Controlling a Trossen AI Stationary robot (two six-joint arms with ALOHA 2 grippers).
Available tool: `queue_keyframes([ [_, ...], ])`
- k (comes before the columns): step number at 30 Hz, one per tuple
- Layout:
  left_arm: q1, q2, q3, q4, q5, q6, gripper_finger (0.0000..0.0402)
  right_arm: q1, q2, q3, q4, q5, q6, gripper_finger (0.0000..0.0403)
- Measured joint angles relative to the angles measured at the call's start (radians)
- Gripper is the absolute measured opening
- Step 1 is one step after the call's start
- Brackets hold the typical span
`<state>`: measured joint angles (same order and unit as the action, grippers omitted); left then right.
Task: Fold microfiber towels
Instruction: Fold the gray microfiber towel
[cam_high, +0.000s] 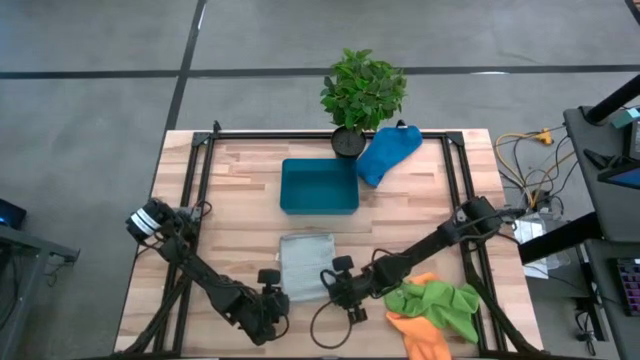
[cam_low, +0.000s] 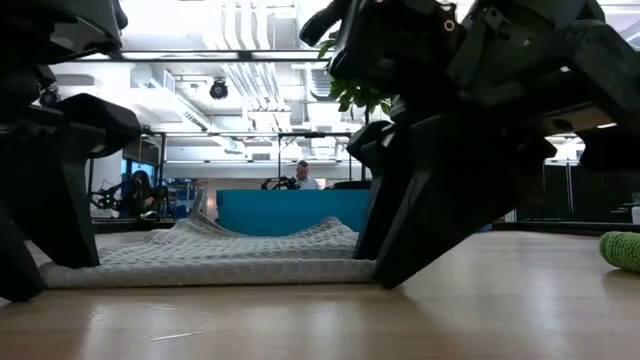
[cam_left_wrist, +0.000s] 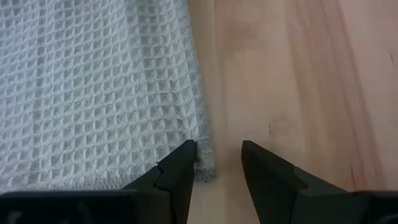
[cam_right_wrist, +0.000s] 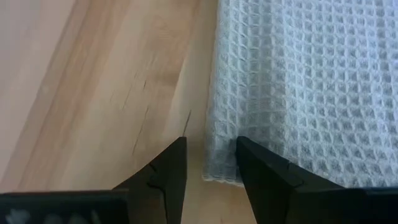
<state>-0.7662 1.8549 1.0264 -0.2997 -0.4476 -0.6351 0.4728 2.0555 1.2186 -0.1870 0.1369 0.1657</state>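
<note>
Both dark arms reach in low from the desk's (cam_high: 240, 205) side edges toward the grey-white towel (cam_high: 305, 265), which lies flat at about 6 o'clock from the desk's middle, just below the blue tray (cam_high: 319, 186). The left arm stretches from 9 o'clock down to the towel's near-left corner, where the left tool (cam_left_wrist: 216, 163) sits at desk level. The right arm comes in from 3 o'clock, bent at the elbow, and its right tool (cam_right_wrist: 210, 158) rests at the towel's near-right corner.

The left wrist view shows what the overhead cannot: the left tool's fingers (cam_left_wrist: 177, 168) stand parted, one touching the towel's corner edge and the other on bare wood, with nothing pinched between them. The right wrist view shows the same on the other side: the right tool's fingers (cam_right_wrist: 261, 165) are apart, one lying over the towel's edge and the other over the wood, gripping nothing.

The low view shows the towel's far side humped up in soft folds while its near edge lies flat on the desk.

The overhead view shows the rest: the blue towel (cam_high: 388, 153) at 1 o'clock beside a potted plant (cam_high: 362, 92), and the green towel (cam_high: 440, 303) bunched on the orange towel (cam_high: 418, 332) at 5 o'clock.
</note>
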Motion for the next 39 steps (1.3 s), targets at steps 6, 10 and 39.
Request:
queue_keyframes([
  [6, 0.014, 0.004, 0.0, -0.016, 0.01, -0.063, 0.0044, 0.0, -0.005, -0.003, -0.013, 0.003, 0.033, 0.0098],
  [10, 0.015, 0.005, 0.004, -0.025, 0.008, -0.064, 0.0008, -0.002, -0.013, -0.004, -0.022, 0.001, 0.044, 0.0043],
  [39, 0.008, -0.174, 0.059, 0.01, 0.084, -0.007, 0.0, 0.028, -0.169, 0.094, -0.188, -0.22, 0.02, 0.0012],
])
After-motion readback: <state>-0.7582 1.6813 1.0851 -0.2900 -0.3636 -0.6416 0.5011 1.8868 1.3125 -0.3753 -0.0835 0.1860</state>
